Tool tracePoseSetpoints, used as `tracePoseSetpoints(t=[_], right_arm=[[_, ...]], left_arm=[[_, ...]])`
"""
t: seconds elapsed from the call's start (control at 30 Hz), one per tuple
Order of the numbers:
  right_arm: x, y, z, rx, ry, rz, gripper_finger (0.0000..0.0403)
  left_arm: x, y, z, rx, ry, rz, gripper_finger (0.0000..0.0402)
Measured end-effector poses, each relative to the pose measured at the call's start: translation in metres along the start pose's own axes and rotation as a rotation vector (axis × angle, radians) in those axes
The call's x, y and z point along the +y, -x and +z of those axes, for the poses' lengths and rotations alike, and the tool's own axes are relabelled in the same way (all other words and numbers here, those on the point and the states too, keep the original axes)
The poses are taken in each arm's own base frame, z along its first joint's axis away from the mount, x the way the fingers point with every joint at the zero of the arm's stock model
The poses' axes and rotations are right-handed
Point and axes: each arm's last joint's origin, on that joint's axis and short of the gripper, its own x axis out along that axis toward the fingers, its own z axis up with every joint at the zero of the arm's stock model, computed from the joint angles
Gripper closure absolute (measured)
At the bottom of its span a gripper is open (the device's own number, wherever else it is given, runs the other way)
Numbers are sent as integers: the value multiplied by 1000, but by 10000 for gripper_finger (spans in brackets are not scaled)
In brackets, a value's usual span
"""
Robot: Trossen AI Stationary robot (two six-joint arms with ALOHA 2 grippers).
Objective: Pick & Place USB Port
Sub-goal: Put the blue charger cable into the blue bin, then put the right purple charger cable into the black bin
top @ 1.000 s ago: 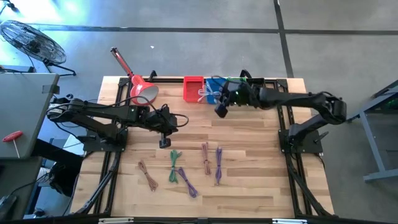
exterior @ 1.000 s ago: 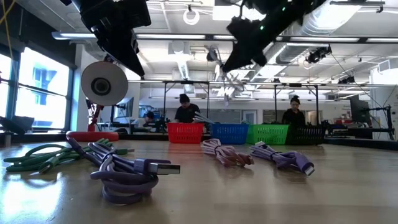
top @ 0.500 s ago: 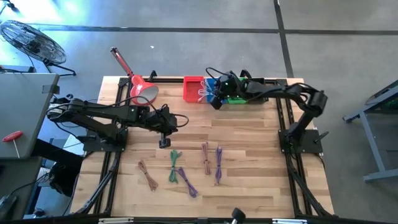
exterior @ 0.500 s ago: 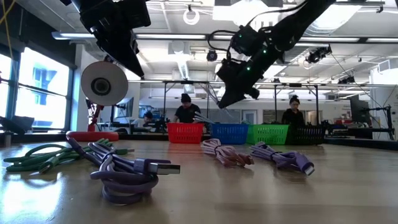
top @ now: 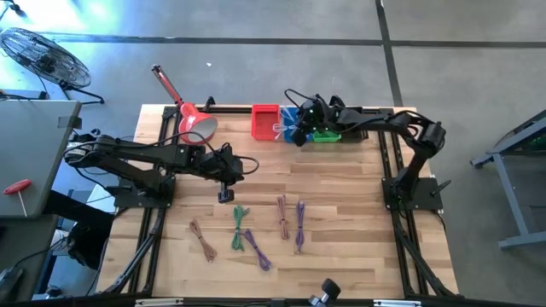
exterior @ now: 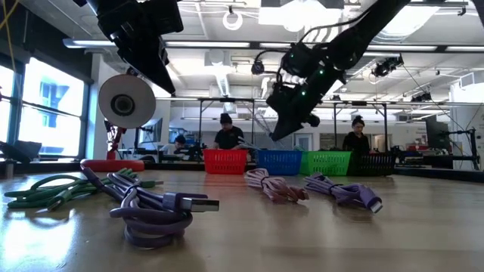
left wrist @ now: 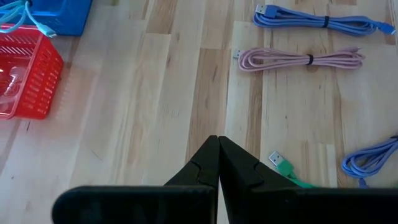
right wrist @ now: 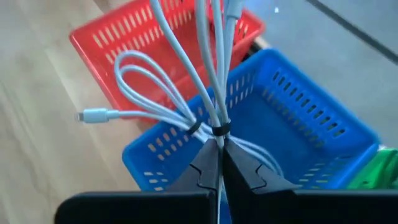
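My right gripper [top: 298,136] [right wrist: 219,144] hangs over the blue basket [top: 291,117] [right wrist: 298,134] at the table's far edge, shut on a pale blue cable bundle [right wrist: 186,106]. The bundle's loops and its plug [right wrist: 87,115] spread above the red basket [right wrist: 134,37] and the blue basket's rim. My left gripper [top: 226,194] [left wrist: 219,142] is shut and touches nothing, hovering over bare wood at the table's left middle. Several coiled cables lie flat on the near half: brown [top: 202,239], green [top: 238,226], purple [top: 257,250], pink [top: 282,215] and purple [top: 299,224]. My right gripper pinches the pale blue bundle between its two fingers at the dark tie [right wrist: 216,131] that binds the strands. The fingers slant down from the table's right. The bundle is lifted clear, and its loops fan out slack beyond the fingertips over the two baskets.
Red [top: 265,121], blue and green [top: 324,135] baskets stand in a row along the far edge. A red desk lamp [top: 194,124] stands at the far left corner. Black frame rails run down both sides. People show in the room beyond [exterior: 225,136].
My right gripper has moved down above the blue basket, with the arm's elbow folding back. It stays shut on the pale blue bundle, which has travelled with it. My left arm has kept still.
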Motion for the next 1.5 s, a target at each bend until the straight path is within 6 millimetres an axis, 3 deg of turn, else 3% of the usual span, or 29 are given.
tracePoseSetpoints(t=[0.33,0.9,1.07,1.27,1.5], right_arm=[[0,-18,-10,39,-45,1,393],[8,-10,-4,-2,-47,7,265],[13,19,14,-95,-26,43,264],[44,75,34,-239,83,248,263],[92,135,21,-202,207,461,263]], left_arm=[[0,0,0,1,0,0,401],[0,0,-2,23,-2,3,401],[0,0,-3,32,-3,4,401],[0,0,-3,32,-3,6,401],[1,0,-6,65,-2,8,401]])
